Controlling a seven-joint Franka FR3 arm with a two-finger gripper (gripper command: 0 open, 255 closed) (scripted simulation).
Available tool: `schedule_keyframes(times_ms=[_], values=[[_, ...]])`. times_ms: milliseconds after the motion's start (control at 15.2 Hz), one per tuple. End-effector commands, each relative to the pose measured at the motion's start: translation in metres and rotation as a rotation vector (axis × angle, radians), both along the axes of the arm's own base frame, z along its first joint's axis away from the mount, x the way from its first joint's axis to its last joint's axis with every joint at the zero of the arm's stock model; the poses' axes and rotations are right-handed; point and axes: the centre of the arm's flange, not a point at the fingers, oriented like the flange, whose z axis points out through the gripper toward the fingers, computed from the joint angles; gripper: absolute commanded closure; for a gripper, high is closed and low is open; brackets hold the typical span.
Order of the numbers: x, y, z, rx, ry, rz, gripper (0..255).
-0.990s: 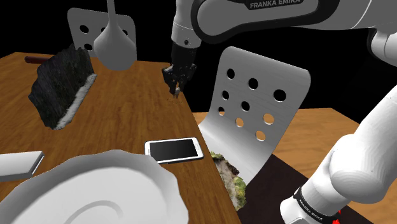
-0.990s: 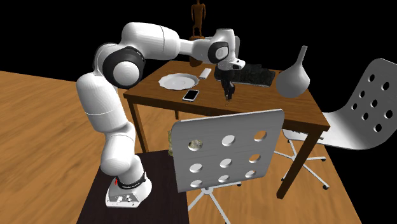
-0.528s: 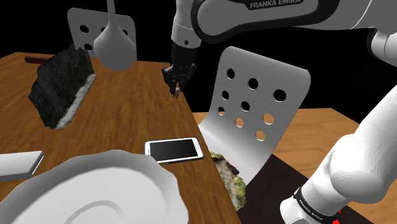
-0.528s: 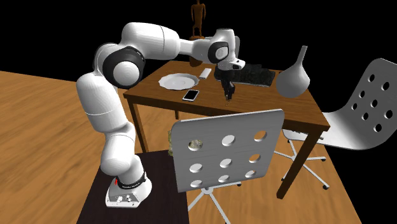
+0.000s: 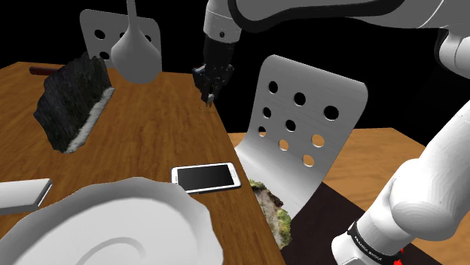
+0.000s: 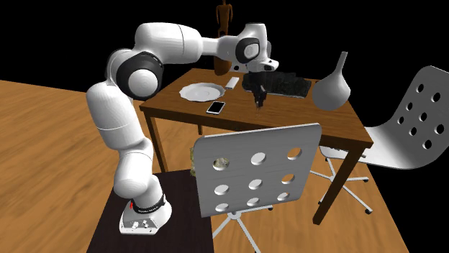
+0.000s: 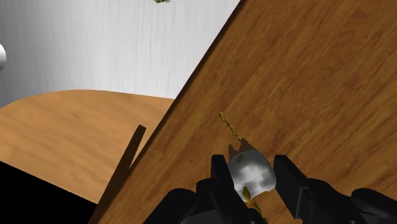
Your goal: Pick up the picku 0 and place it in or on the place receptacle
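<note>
Black gripper (image 7: 251,167) clasps a small whitish lump (image 7: 256,180) — above the wooden table (image 7: 305,83).

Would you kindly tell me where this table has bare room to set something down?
Bare wood spreads between the smartphone, the dark rough slab and the grey vase, under the gripper clasping a small white object. The end of the table with the white plate and smartphone is crowded.

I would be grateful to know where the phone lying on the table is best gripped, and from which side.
I'd grip the phone across its two long edges, near the middle, coming straight down from above. It lies flat, screen up, on the table, so probably only its thin sides offer purchase.
</note>
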Motion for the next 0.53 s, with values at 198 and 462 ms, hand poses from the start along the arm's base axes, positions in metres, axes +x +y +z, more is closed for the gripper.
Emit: schedule_keyframes(times_ms=[198,462], values=[[-0.001,0.0,0.026,0.0,0.0,0.0,255],[-0.001,0.0,0.047,0.0,0.0,0.0,255]])
